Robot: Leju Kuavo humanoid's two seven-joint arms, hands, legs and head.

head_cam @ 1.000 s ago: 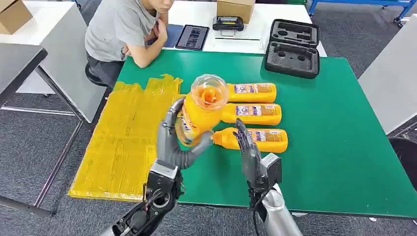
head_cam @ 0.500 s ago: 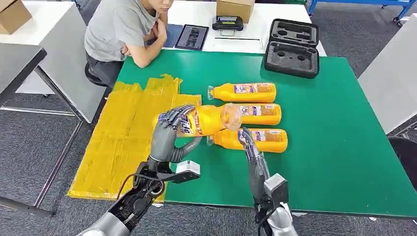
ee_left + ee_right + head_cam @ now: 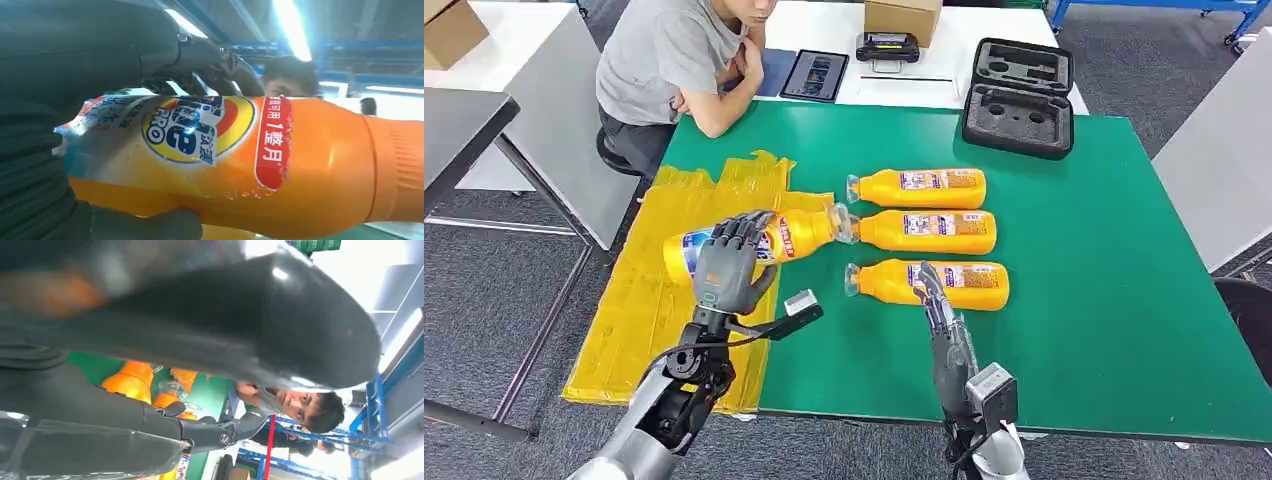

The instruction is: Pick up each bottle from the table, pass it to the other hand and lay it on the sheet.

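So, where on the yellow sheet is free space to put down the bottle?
The yellow sheet is bare near the table's front edge, beside the left hand holding the bottle. Its far end toward the person is free too. The table just right of the sheet is crowded: three bottles lie there.

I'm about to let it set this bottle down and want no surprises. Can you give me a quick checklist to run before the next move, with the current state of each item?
1. Left hand grips the held bottle firmly: ok, fingers wrap its body in the left wrist view.
2. Bottle lying sideways for laying down: ok.
3. Bottle fully over the yellow sheet: not ok, its cap end reaches over the green table.
4. Cap clear of the middle table bottle: cannot tell, the caps look very close.
5. Right hand free and out of the way: ok, open, raised near the nearest bottle.
6. Person clear of the sheet: ok.
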